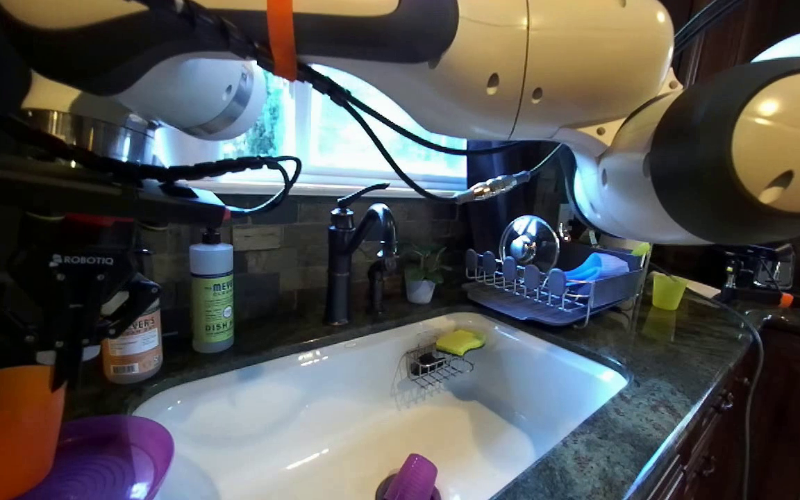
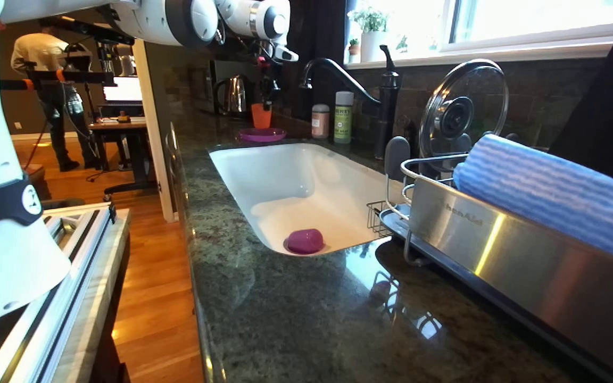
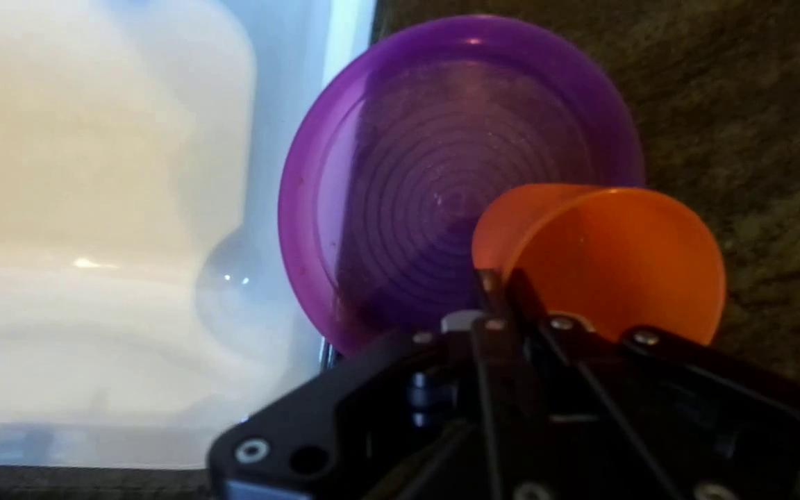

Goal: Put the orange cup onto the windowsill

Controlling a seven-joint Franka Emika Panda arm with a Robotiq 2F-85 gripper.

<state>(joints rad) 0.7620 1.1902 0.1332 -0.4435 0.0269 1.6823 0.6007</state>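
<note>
Mouth upward and long axis close to vertical, the orange cup (image 2: 261,118) tapers toward its base; its plain, bright plastic wall looks smooth. The tool (image 3: 503,283) is clamped on that wall, straddling the rim. The cup is at the edge of a shallow, round purple dish (image 3: 301,201) patterned with concentric ridges; whether the two touch, I cannot tell.
</note>
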